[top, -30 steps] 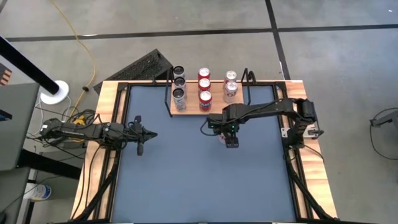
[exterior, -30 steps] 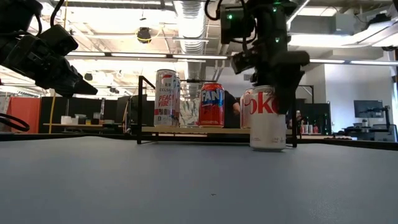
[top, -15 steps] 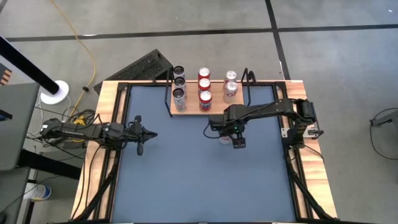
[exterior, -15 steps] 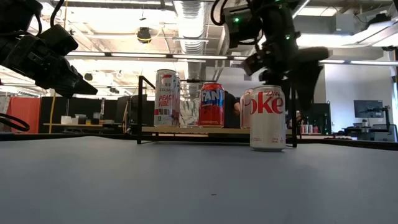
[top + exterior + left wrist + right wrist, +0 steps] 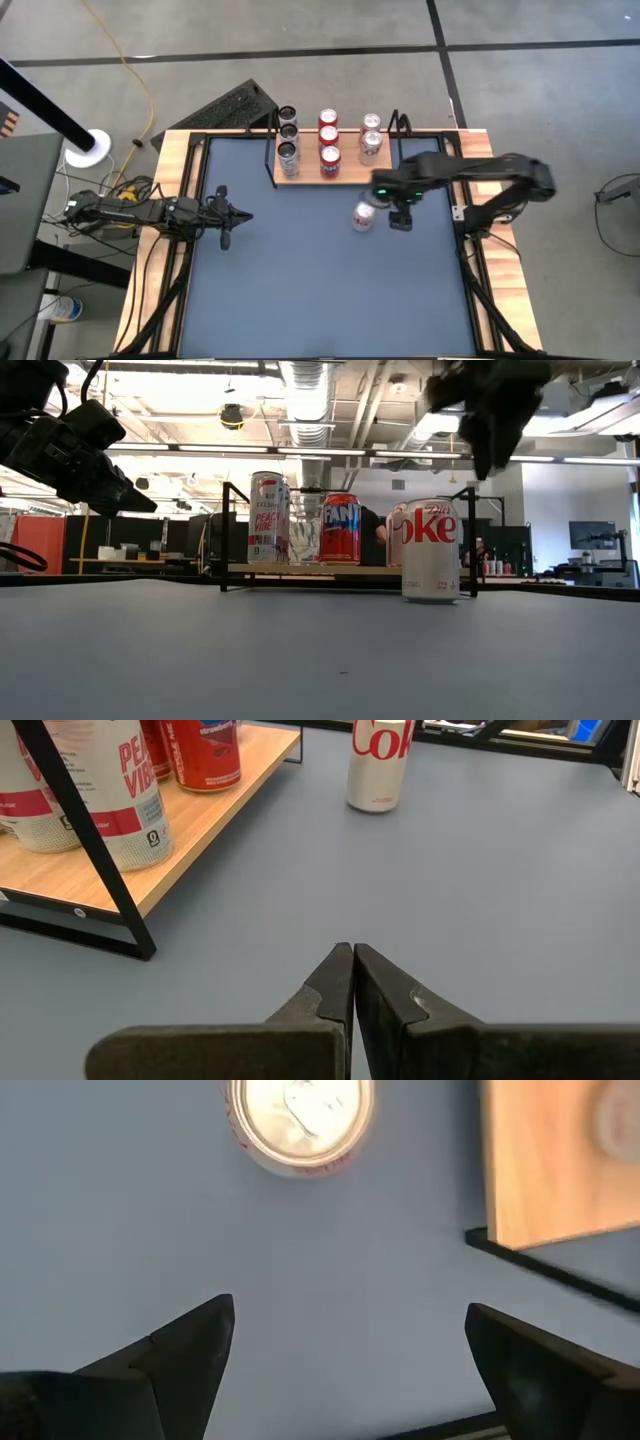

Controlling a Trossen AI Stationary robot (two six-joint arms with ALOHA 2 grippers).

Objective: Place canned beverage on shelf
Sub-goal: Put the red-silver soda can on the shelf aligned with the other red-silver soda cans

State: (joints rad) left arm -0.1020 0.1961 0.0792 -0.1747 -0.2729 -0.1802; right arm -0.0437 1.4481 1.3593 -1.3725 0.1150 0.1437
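Silver can red lettering; shelf light wood, black frame; mat seemingly blue-grey

A workshop-like lab: exposed ceiling ducts, strip lights, concrete floor, distant workbenches.

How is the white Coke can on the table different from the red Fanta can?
The Diet Coke can is silver-white with red letters; the Fanta can is red with white letters. The Diet Coke can stands on the blue-grey table, in front of the shelf, while the Fanta can stands up on the shelf among other cans. The open right gripper hangs beside the Diet Coke can, touching neither. Both stand upright.
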